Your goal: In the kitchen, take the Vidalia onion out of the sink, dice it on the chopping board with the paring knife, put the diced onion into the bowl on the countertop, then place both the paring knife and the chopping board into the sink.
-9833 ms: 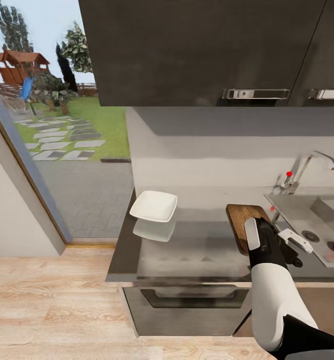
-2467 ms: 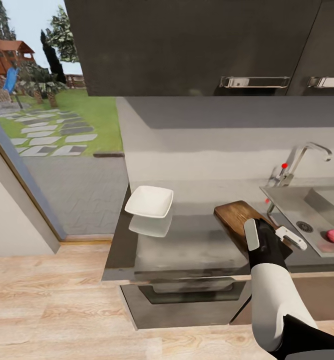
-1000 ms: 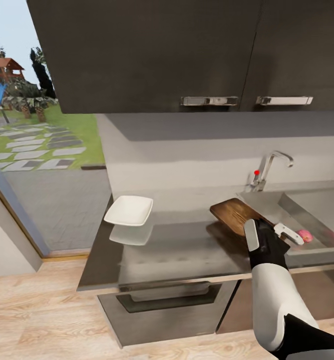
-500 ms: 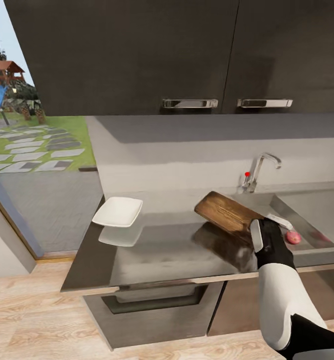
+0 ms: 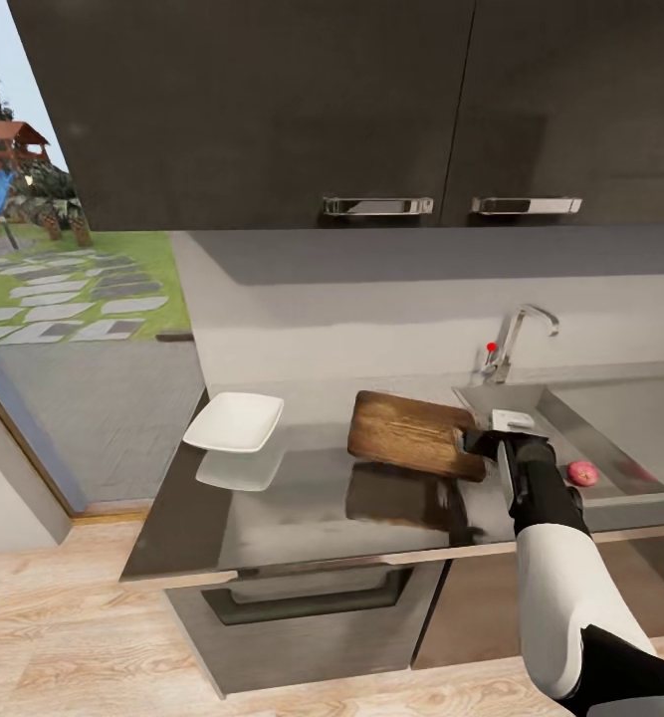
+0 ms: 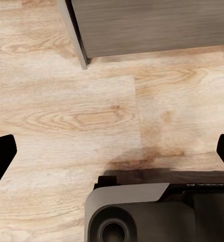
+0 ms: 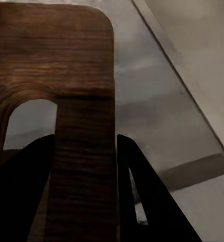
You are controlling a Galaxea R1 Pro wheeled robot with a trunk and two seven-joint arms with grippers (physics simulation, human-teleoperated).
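My right gripper (image 5: 484, 439) is shut on the chopping board (image 5: 411, 435) at its handle-slot end and holds the dark wooden board roughly level, low over the grey countertop (image 5: 312, 503). In the right wrist view, the dark fingers (image 7: 142, 201) clamp the strip of chopping board (image 7: 66, 60) beside the slot. The white bowl (image 5: 234, 420) stands on the countertop's left end. A pinkish Vidalia onion (image 5: 582, 473) lies in the sink (image 5: 625, 413), right of my right wrist. The paring knife is out of view. My left gripper (image 6: 112, 154) hangs open over the wooden floor.
A faucet (image 5: 516, 339) rises behind the sink's left corner. Dark wall cabinets (image 5: 272, 100) hang above the counter. An oven front (image 5: 302, 607) sits under the countertop. A glass door to the garden is at the left. The robot's base (image 6: 152, 212) is below the left gripper.
The whole view has shifted, so the camera moved. In the last half second my right gripper swung the chopping board from a tilt to level and leftward over the countertop.
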